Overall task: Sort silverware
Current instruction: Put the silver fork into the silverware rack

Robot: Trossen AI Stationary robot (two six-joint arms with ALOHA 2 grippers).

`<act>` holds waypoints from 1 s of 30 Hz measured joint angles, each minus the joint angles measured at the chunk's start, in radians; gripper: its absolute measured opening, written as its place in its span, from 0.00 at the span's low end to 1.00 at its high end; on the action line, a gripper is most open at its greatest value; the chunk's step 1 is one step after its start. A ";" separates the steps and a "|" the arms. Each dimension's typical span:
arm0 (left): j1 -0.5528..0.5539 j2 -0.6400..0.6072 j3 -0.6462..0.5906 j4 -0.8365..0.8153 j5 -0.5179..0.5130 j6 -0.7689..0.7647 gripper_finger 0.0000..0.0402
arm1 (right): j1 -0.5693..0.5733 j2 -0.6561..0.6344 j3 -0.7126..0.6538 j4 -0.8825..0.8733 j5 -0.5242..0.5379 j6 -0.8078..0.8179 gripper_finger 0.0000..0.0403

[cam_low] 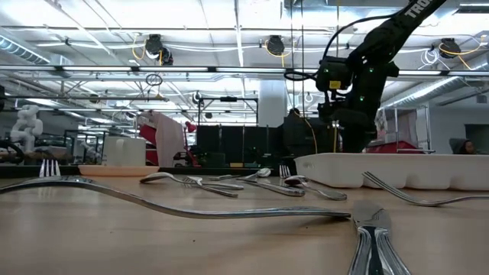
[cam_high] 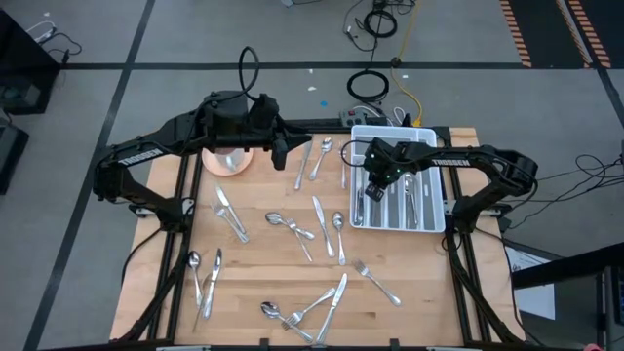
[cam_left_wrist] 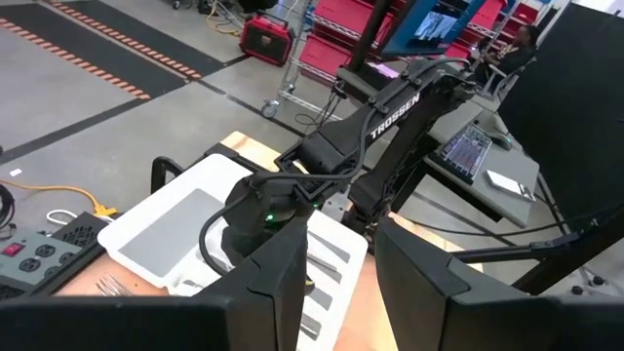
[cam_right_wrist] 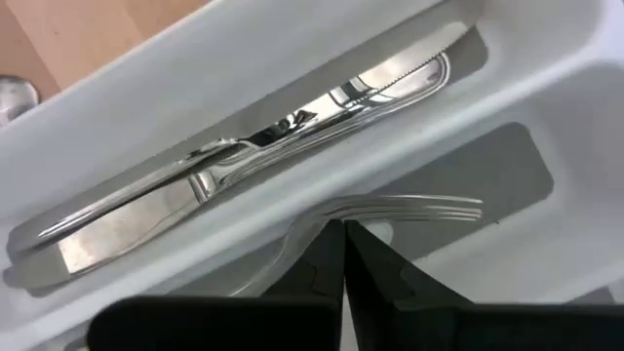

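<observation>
My left tool [cam_high: 280, 154] hangs open and empty near the pink saucer [cam_high: 227, 159] at the table's [cam_high: 263, 263] far edge. The silverware [cam_high: 292, 227] lies scattered flat on the wood: slim, stiff, polished steel, light but slippery, so I judge the narrow handle's middle the best grip. The white tray [cam_high: 434, 219] on the right looks like smooth moulded plastic; knives [cam_right_wrist: 244, 166] fill one slot. My right tool [cam_right_wrist: 344, 255] sits over it, fingers closed, a fork [cam_right_wrist: 390, 210] just beyond the tips, not gripped.
</observation>
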 joint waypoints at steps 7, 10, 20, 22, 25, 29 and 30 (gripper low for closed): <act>0.000 0.000 0.000 0.000 0.000 -0.001 0.31 | 0.000 0.000 0.000 0.001 -0.021 -0.002 0.00; 0.000 0.000 0.000 0.000 0.000 -0.002 0.31 | 0.000 0.000 0.000 0.017 -0.021 -0.004 0.00; 0.000 0.000 0.000 0.001 0.000 -0.002 0.31 | 0.000 0.000 0.000 0.037 -0.017 -0.001 0.00; 0.000 0.000 0.000 0.001 0.000 -0.002 0.31 | 0.000 0.000 0.000 0.038 -0.017 -0.005 0.00; 0.000 0.000 0.000 0.001 0.000 -0.002 0.31 | 0.000 0.005 0.000 0.040 -0.016 -0.005 0.00; 0.000 0.000 0.000 0.001 0.000 -0.002 0.31 | 0.000 0.037 -0.012 0.055 -0.014 0.000 0.00; 0.000 0.000 0.000 0.001 0.000 -0.002 0.31 | 0.000 0.046 -0.020 0.061 -0.016 0.004 0.00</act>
